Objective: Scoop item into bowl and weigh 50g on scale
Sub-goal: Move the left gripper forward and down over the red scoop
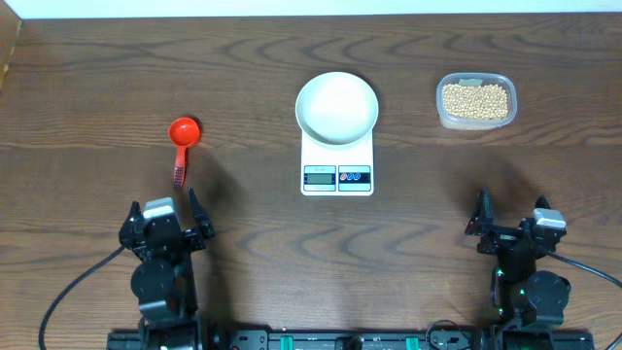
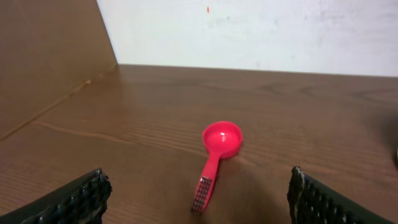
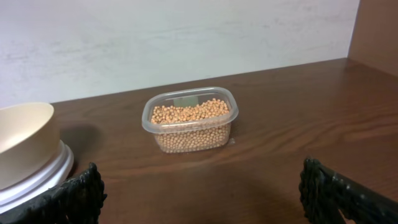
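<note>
Beans (image 1: pixel 475 100) (image 3: pixel 189 112): small, round, tan-yellow, all in a clear plastic tub (image 1: pixel 476 125) (image 3: pixel 147 121). Tub sits on the bench (image 1: pixel 243 68), R of the scale (image 1: pixel 337 175) and a bit further back, well apart from it. In the R wrist view the beans fill the tub approx to the rim.

Bowl (image 1: pixel 336 107) (image 3: pixel 25 140): round, white, upright, standing on the scale's platform (image 3: pixel 37 180), towards the back edge. Inside shows bare white. It's about as wide as the scale.

Scale: white, rect., mid-bench. The grey display (image 1: pixel 319 176) and 3 round btns (image 1: pixel 355 176) lie on the strip in front of the bowl, uncovered. Digits too small to read.

Red scoop (image 1: pixel 181 151) (image 2: pixel 213 163): flat on the bench, L of the scale, well apart. Cup end faces up and away from the robot; the handle points back towards the L arm (image 1: pixel 160 262).

L jaws: wide open, gripping nothing. Pads (image 2: pixel 78 200) show at both lower corners of the L wrist view, w/ the scoop's handle end between them but further out, not touching. L arm is front-L of the scale.

R jaws: wide open too, nothing held. Pads (image 3: pixel 74 196) sit at the lower corners of the R wrist view, tub straight ahead and apart. R arm (image 1: pixel 525 282) is front-R of the scale.
</note>
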Controlling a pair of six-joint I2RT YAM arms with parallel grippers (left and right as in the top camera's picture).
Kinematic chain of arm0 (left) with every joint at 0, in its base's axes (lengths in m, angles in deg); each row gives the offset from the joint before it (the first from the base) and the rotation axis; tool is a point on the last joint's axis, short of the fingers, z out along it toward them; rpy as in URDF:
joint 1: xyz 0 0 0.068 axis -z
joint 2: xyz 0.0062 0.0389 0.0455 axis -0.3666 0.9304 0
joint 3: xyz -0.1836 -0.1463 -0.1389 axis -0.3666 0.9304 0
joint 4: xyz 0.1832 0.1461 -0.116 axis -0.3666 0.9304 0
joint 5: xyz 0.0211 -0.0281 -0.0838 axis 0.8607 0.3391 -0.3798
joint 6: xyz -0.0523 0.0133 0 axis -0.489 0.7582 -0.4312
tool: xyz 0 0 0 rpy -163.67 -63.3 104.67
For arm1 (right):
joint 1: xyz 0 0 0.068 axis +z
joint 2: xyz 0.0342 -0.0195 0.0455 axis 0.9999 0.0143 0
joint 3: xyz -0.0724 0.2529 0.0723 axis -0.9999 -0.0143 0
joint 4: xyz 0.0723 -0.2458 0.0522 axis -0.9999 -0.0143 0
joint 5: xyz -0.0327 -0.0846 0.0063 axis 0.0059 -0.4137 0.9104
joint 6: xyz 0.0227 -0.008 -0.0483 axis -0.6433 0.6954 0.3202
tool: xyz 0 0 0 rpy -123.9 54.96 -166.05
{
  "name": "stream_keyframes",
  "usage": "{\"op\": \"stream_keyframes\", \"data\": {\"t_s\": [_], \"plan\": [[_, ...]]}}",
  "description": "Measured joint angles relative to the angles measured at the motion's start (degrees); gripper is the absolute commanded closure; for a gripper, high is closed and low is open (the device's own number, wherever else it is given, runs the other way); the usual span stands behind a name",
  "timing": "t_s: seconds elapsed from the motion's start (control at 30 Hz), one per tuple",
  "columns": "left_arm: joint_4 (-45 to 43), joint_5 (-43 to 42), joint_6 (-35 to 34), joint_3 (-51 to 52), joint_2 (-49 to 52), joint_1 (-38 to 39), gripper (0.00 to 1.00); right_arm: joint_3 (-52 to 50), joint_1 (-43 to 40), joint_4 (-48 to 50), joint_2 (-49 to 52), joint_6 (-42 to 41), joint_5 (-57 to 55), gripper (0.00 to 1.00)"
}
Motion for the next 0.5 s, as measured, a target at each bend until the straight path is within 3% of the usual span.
{"op": "stream_keyframes", "data": {"t_s": [0.5], "plan": [[0.5, -3.7, 0.5, -18.2, 29.7, 0.0, 0.07, 0.0, 0.0, 0.0, 0.0, 0.0, 0.1, 0.01]]}}
